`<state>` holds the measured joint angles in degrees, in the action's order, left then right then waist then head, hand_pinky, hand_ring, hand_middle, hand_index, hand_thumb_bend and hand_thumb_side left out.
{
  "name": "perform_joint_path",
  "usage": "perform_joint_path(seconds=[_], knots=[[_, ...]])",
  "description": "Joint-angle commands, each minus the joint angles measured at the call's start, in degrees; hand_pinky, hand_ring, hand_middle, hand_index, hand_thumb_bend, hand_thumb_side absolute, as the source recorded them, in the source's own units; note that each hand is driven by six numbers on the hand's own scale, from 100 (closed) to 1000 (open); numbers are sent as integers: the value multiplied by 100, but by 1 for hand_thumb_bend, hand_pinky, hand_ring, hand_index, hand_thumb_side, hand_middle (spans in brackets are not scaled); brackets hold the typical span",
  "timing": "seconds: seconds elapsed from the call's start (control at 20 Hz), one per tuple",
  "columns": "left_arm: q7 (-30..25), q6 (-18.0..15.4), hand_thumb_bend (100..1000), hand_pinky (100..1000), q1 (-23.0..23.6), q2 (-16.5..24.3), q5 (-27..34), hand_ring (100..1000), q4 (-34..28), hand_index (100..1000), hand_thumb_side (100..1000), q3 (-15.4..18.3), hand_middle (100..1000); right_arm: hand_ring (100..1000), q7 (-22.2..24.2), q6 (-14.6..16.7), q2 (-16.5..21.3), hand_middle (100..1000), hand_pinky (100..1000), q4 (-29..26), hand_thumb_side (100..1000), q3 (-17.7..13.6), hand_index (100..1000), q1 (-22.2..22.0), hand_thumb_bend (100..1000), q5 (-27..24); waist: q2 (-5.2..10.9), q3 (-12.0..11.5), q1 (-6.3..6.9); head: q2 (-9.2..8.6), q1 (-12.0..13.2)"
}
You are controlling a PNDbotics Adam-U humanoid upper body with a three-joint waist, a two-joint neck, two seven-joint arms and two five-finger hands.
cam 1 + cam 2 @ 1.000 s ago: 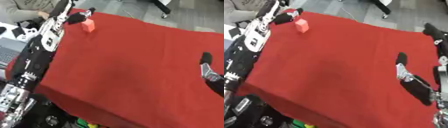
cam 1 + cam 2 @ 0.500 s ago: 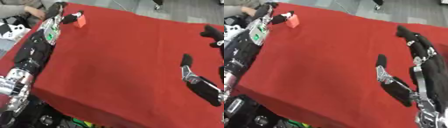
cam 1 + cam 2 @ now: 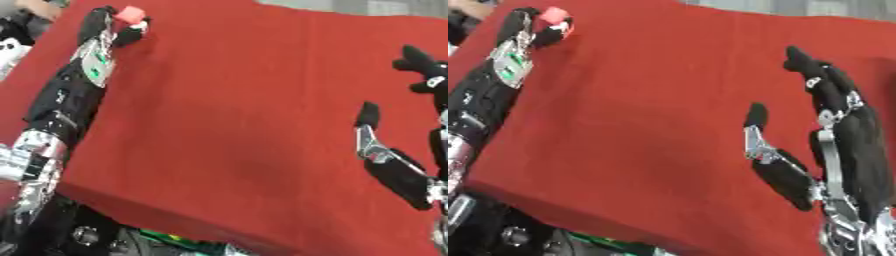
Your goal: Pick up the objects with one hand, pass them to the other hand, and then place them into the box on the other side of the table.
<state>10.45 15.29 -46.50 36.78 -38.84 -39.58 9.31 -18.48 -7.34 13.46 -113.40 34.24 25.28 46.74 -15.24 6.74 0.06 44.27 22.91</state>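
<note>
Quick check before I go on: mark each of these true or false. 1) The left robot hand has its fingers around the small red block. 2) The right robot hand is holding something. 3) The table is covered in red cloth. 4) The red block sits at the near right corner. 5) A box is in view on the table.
1) True: the left robot hand is curled round the red block.
2) False: the right robot hand is open and holds nothing.
3) True: the red cloth covers the table.
4) False: the block is at the far left.
5) False: no box shows in either view.
</note>
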Motion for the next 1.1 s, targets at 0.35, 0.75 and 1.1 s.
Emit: perform_joint_path(seconds=[0.35, 0.75, 1.1], knots=[[482, -91, 118, 795, -129, 204, 263, 685, 77, 757, 400, 20, 651, 842, -125, -68, -28, 743, 677, -119, 439, 20, 921, 67, 100, -37, 26, 36, 28, -15, 36], [842, -322, 100, 728, -28, 162, 665, 477, -336, 529, 271, 59, 408, 841, -68, -101, 27, 743, 682, -119, 437, -11, 920, 66, 100, -36, 175, 4, 44, -15, 26], [341, -693, 100, 735, 301, 107, 1250, 474, -1205, 522, 296, -30, 403, 843, 90, -77, 117, 747, 691, -119, 434, -54, 921, 59, 100, -46, 442, -78, 50, -15, -133]])
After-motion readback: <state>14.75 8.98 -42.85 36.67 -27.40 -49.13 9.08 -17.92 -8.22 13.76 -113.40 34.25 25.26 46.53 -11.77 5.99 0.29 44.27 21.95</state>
